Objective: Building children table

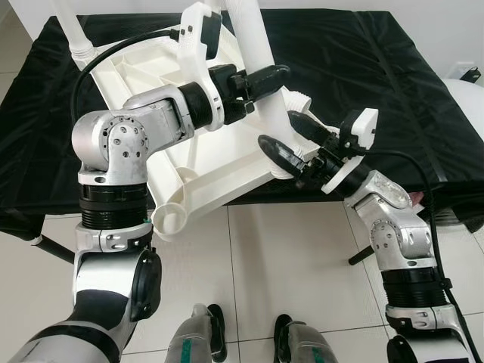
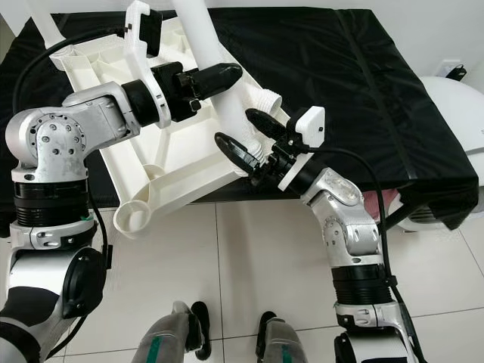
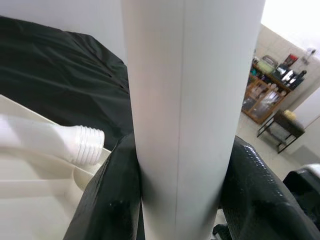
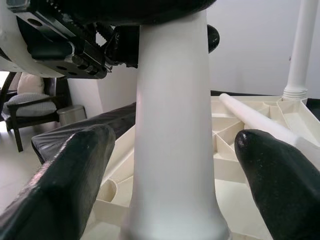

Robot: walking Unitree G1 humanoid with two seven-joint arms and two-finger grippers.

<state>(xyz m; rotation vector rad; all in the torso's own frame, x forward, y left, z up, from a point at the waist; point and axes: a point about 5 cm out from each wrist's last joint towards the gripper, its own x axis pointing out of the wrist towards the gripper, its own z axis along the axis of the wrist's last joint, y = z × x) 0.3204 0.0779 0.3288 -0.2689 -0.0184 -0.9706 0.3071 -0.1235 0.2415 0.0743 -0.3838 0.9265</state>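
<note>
The white plastic table top (image 1: 204, 178) lies underside up on a black-covered table (image 1: 378, 68), and its front corner hangs over the edge. A white leg (image 1: 249, 38) is held upright above it. My left gripper (image 1: 261, 79) is shut on this leg; its black fingers (image 3: 110, 200) press both sides. Lower down, my right gripper (image 1: 291, 140) is open around the leg's base (image 4: 172, 125), with a finger (image 4: 70, 180) standing apart on each side. A loose leg with a threaded end (image 1: 302, 98) lies in the top. Another leg (image 1: 76, 34) stands at the back left corner.
An open round socket (image 1: 170, 219) sits at the overhanging front corner. A white rounded object (image 2: 454, 106) stands right of the table. My feet (image 1: 208, 325) rest on the tiled floor below. A black table leg (image 1: 363, 253) slants down at the right.
</note>
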